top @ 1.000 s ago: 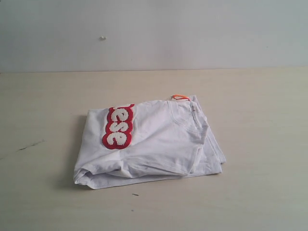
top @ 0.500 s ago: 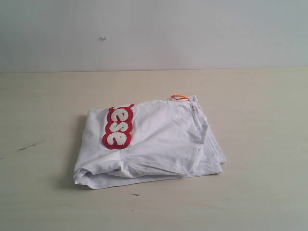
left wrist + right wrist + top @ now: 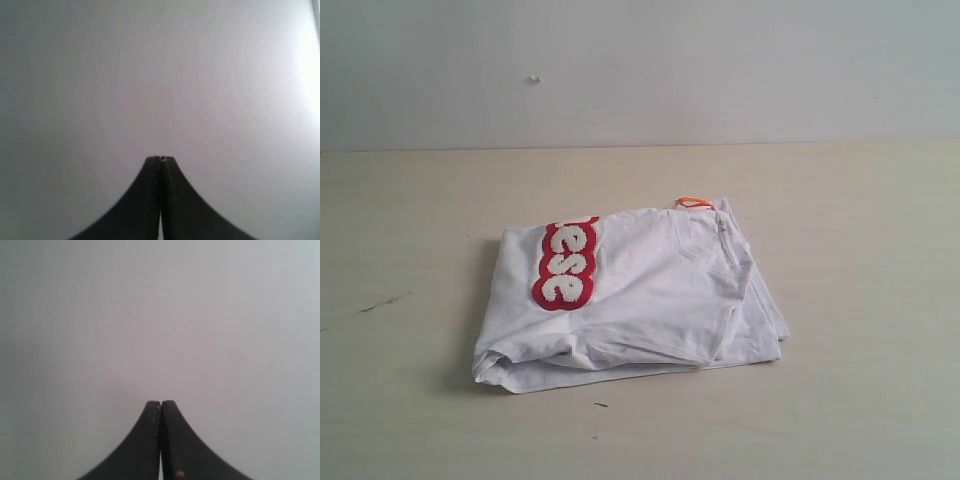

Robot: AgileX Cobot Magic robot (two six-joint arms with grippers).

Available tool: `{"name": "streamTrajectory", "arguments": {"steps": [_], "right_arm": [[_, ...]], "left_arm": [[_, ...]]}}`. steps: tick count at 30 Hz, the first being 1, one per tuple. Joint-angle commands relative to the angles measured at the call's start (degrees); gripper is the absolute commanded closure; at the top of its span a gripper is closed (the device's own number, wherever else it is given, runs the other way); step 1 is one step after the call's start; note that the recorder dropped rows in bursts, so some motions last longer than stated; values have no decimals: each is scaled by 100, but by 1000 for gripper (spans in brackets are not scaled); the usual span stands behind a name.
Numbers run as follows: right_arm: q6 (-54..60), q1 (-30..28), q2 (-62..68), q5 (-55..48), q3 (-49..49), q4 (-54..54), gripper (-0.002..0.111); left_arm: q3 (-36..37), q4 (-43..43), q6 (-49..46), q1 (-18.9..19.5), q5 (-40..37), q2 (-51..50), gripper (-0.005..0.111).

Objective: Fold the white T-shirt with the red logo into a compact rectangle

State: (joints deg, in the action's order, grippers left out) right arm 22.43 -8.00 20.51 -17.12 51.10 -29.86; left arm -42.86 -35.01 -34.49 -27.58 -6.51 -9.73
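Note:
The white T-shirt [image 3: 640, 295] lies folded into a rough rectangle in the middle of the table in the exterior view. Part of the red logo [image 3: 567, 263] shows on its top left, reading "ese" sideways. A small orange neck tag [image 3: 694, 202] pokes out at the far edge by the ribbed collar. Neither arm appears in the exterior view. My left gripper [image 3: 160, 159] is shut, empty, facing a plain pale surface. In its own wrist view my right gripper [image 3: 160, 402] is also shut with nothing between the fingers.
The pale wooden table [image 3: 860, 230] spreads around the shirt on every side. A grey wall [image 3: 640, 70] stands behind it. A dark scuff [image 3: 380, 302] marks the table at the left, and a tiny dark speck [image 3: 601, 405] lies near the front.

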Motion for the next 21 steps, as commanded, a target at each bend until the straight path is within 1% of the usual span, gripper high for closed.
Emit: {"name": "streamTrajectory", "arguments": {"steps": [1,2,4,7,10,21], "right_arm": [[40,2,-408,13,-48,18,108],[40,2,-487,13,-48,18,108],[40,2,-541,13,-48,18,108],[-1,2,-530,9,-48,18,108],[-1,2,-530,51,-48,18,108],[-1,2,-530,51,-48,18,108]], "left_arm": [[40,27,48,23,27,418,107],[40,27,48,23,271,647,107],[40,27,48,23,427,946,107],[17,50,12,23,364,973,107],[17,50,12,23,112,973,107],[17,50,12,23,102,973,107]]}}
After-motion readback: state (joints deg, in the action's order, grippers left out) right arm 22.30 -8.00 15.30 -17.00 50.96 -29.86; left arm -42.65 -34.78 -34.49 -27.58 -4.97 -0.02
